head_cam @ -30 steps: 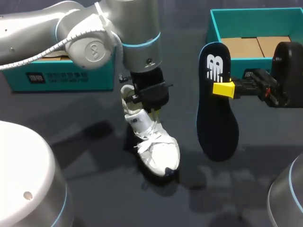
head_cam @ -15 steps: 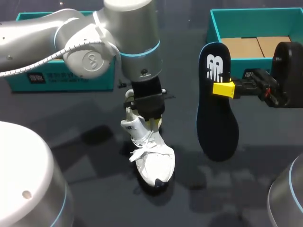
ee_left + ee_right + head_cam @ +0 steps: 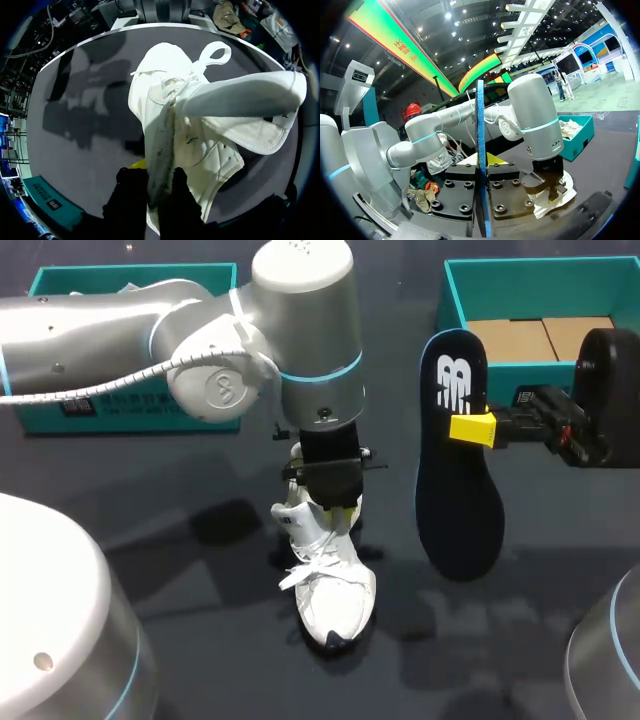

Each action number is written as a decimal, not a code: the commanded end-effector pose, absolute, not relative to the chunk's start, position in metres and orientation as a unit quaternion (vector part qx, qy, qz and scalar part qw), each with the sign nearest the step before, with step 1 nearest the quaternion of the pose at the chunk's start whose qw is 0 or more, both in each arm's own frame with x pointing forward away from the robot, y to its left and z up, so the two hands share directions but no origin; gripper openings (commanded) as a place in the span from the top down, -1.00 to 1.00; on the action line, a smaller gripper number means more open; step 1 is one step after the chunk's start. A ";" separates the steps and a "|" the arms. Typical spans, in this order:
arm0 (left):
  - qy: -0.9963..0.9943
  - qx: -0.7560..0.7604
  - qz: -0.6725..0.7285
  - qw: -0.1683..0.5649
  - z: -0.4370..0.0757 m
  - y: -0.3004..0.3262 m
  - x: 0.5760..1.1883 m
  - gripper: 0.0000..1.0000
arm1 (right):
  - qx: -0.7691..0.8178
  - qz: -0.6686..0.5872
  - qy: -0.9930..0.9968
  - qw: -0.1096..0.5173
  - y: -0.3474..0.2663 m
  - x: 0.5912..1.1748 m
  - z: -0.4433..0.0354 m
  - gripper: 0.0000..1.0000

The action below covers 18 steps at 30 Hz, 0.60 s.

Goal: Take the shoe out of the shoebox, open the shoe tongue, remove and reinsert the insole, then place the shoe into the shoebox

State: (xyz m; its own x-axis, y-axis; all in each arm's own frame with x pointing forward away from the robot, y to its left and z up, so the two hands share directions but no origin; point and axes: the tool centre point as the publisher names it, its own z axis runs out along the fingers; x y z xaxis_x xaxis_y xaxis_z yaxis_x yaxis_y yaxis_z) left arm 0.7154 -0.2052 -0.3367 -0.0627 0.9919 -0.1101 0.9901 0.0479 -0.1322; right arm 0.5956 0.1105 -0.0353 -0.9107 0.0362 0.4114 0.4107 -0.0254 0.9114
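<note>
Shoe: a white shoe is sitting near the middle of the tabletop, heel end raised under the left arm and toe pointing down toward the near edge. I cannot tell whether the toe is touching the surface.
Shoe opening: in the left wrist view the shoe is showing its tongue folded wide open, its laces loose and a lace loop standing up.
Left claw: it is coming down on the shoe from above. The wrist view is showing the claw clamped on the shoe's side wall, with one finger inside the opening and one outside.
Insole: the dark insole is out of the shoe and hanging upright in the air to the shoe's right, well apart from it. Its white-marked end is up and its wide end is down.
Right claw: it is reaching in from the right and clamping on the insole's upper part. In its own view the insole is standing edge-on between the closed fingers of the claw.
Right box: a teal box is lying open behind the insole, with its brown floor showing.
Left box: a second teal box is lying at the far left, behind the left arm.
</note>
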 end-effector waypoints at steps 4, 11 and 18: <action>-0.725 -0.684 0.080 0.017 -0.349 -0.221 0.723 1.00 | -0.194 -0.691 -0.688 0.104 0.108 0.586 -0.035 1.00; -0.716 -0.693 0.075 0.028 -0.356 -0.226 0.725 1.00 | -0.194 -0.691 -0.688 0.104 0.108 0.586 -0.035 1.00; -0.700 -0.708 0.083 0.040 -0.365 -0.234 0.724 1.00 | -0.194 -0.691 -0.688 0.104 0.108 0.586 -0.035 1.00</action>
